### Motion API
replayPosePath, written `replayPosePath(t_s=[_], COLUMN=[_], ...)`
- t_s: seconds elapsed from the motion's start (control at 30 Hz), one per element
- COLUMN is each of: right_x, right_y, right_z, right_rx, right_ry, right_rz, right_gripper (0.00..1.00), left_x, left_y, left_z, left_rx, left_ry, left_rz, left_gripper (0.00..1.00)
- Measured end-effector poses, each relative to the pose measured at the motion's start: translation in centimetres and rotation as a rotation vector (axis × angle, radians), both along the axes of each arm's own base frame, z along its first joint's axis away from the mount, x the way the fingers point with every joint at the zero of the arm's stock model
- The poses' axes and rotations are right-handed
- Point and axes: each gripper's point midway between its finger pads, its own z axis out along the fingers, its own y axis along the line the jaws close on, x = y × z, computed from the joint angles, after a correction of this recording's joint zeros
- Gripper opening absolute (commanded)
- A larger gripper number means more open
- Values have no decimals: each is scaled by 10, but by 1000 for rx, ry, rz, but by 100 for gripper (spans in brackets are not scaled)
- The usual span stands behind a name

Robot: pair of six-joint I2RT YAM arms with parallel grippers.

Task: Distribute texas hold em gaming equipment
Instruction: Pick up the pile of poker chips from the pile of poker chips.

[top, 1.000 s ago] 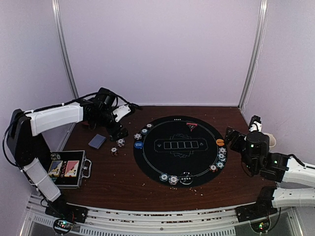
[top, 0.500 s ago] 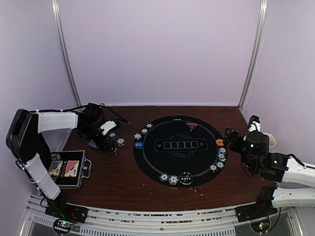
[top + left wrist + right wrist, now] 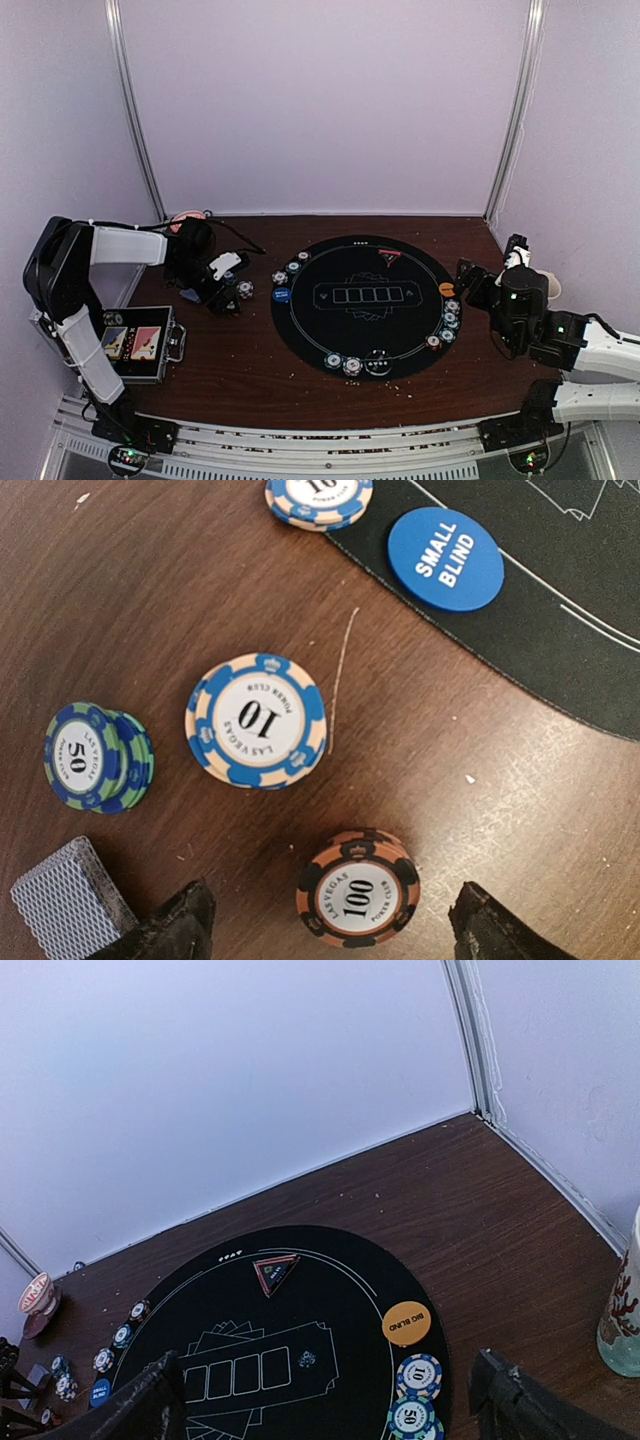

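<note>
While I watch both wrist feeds, left claw (image 3: 335, 935): released, fingertips spread either side of the 100 chip, and I see no contact.
100 chip (image 3: 357, 888): orange and black, flat on the bare table (image 3: 150, 600), right between those fingertips.
10 chip (image 3: 257, 720): white and blue, a short stack on the wood just beyond the 100 chip.
50 chip (image 3: 95, 758): teal and blue, a small leaning stack, off to one side of the 10 chip.
Cards (image 3: 65, 905): grey-blue backs, stacked just beside one fingertip.
Small blind button (image 3: 445, 558): blue, on the black mat (image 3: 560, 650), just inside its edge.
Right claw (image 3: 335, 1400): released, spread wide, nothing between the fingers, facing the mat from its right side.
Big blind button (image 3: 406, 1323): orange, at the mat's right rim, striped chips (image 3: 419, 1375) just nearer me.
Triangle marker (image 3: 274, 1271): red-edged, at the mat's far side.
Black case (image 3: 135, 345): near-left on the table, two card packs showing.
</note>
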Motion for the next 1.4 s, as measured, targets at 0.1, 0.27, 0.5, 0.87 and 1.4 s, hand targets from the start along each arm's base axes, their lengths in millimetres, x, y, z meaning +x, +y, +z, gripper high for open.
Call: replayPosePath(t_s=[0.1,0.27,0.5,0.87,1.4], right_x=[0,0,0,0,0], right_y=[0,1,1,1,1], right_z=[0,0,0,0,1], right_rx=[0,1,1,1,5], right_ry=[1,1,1,2,-2], right_rz=[2,4,7,7,8], right_gripper=[100,100,100,100,100], left_x=[1,4,2,-1,0], left_y=[2,2,2,-6,-9], left_z=[-1,-3,-12,-15,-15], left_rx=[7,12,18,20,20], left_ry=[-6,-13,8,10,2], left_rz=[10,15,12,-9,-21], left_gripper=[83,81,77,65,23])
